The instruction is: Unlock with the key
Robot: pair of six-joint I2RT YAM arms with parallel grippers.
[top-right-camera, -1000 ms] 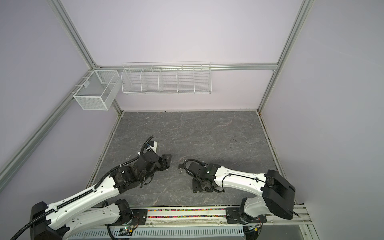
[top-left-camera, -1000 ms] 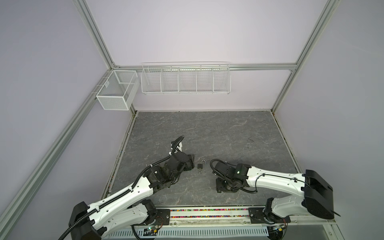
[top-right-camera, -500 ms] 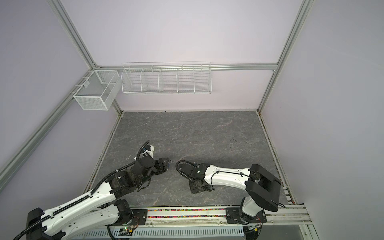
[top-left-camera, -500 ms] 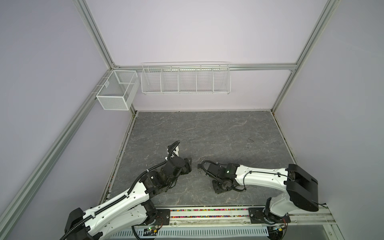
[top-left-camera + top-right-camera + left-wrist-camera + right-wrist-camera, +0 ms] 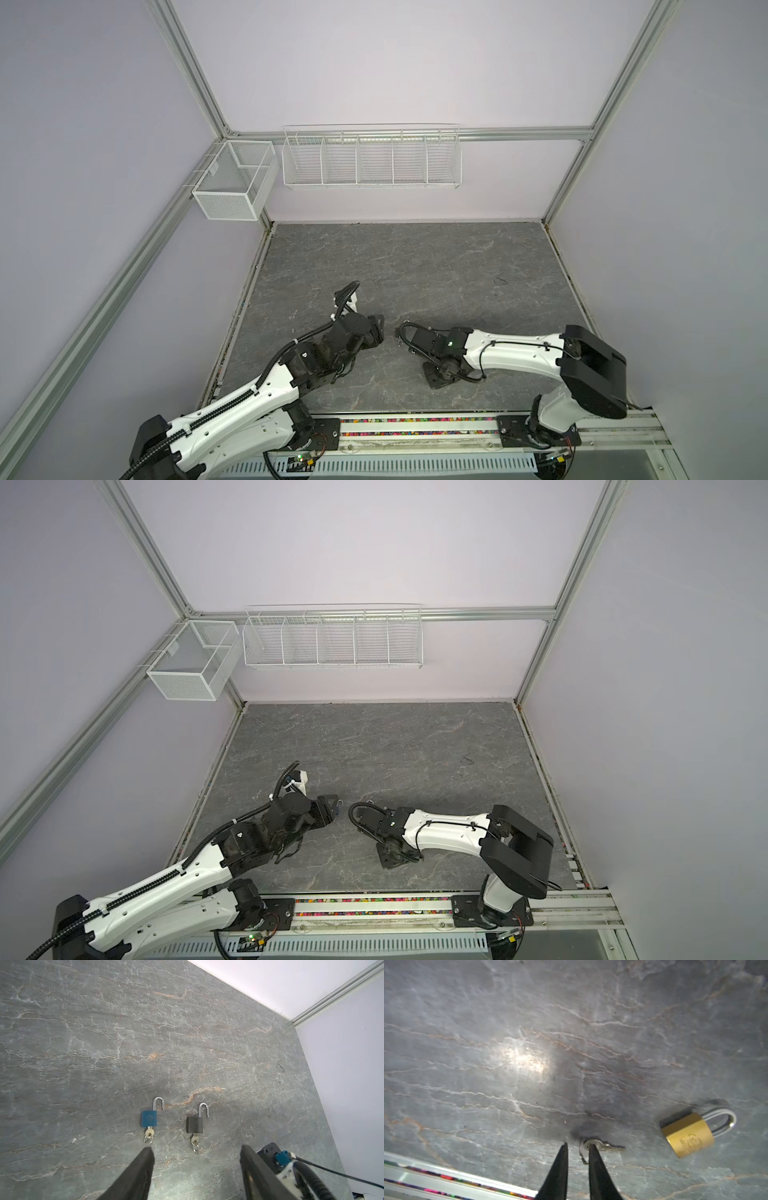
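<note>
Grey tabletop (image 5: 508,1022) is occupied, centrally toward the near edge, by the key (image 5: 610,1147), at whose ring the right gripper (image 5: 578,1145) is narrowed (grip unconfirmed), presumably for the shut brass padlock (image 5: 688,1136) just beside, while the left gripper (image 5: 196,1147) is spread wide, empty.

Key (image 5: 611,1147) head partly behind right tool (image 5: 578,1145), brass padlock (image 5: 688,1136) blurred, engraving unreadable
</note>
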